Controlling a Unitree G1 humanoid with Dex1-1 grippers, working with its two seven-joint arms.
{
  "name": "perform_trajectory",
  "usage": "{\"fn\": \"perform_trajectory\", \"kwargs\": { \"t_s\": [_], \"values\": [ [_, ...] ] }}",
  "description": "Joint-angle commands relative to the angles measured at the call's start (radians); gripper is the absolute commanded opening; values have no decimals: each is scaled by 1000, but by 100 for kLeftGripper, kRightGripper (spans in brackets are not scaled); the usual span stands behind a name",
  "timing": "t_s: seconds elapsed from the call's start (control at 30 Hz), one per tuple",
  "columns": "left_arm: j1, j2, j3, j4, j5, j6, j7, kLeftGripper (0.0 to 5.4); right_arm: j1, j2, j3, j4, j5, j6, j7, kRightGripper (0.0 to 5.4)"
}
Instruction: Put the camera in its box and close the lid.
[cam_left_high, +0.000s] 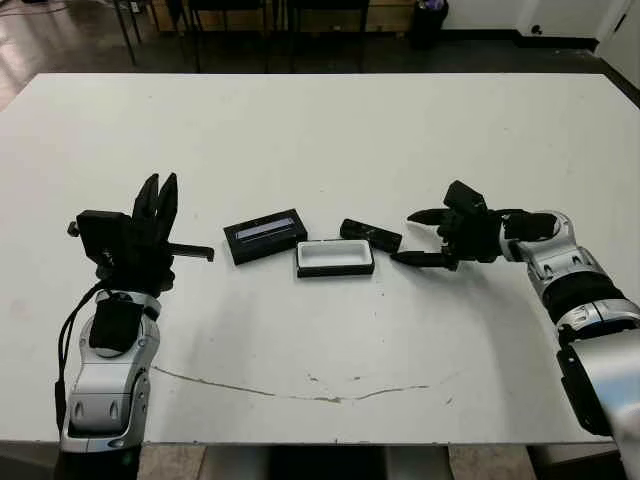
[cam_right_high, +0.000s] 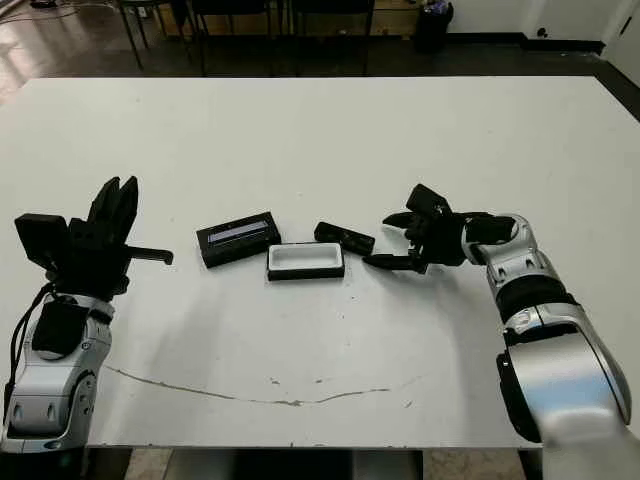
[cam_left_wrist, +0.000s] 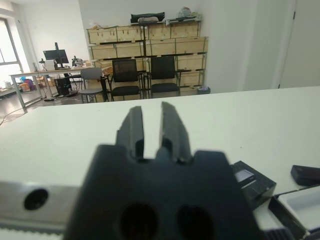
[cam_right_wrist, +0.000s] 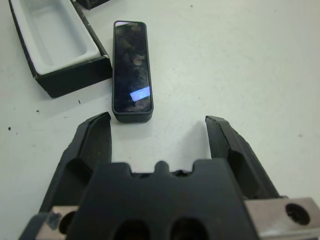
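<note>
Beside the box (cam_left_high: 335, 258), on its left: lid (cam_left_high: 265, 236), stripe up, lying apart. On its right, just beyond the far corner: camera (cam_left_high: 370, 235), flat, long axis pointing at the right gripper (cam_left_high: 417, 237). Right gripper near camera's end, fingers spread, empty; camera slightly off-centre to one finger. Left gripper (cam_left_high: 157, 193) well apart from box, fingers nearly closed, empty. Box empty. Right arm clearly nearer.

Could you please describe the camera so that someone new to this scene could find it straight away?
Three small dark items lie in a row mid-table. The camera is the one nearest the right gripper, whose jaws are open. Unlike the white-lined box and striped lid, it is a slim glossy black bar.
</note>
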Motion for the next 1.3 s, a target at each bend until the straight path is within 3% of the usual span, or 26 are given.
{"fn": "perform_trajectory", "kwargs": {
  "t_s": [0.03,0.7,1.3],
  "values": [
    [17,11,7,5,-4,22,-3,0,119,47,35,46,-53,22,14,326],
    [24,13,17,-2,-8,31,-9,0,144,104,-2,96,-16,37,9,326],
    [28,25,28,-6,-6,34,-20,0,186,85,-91,118,18,-1,-12,326]
  ]
}}
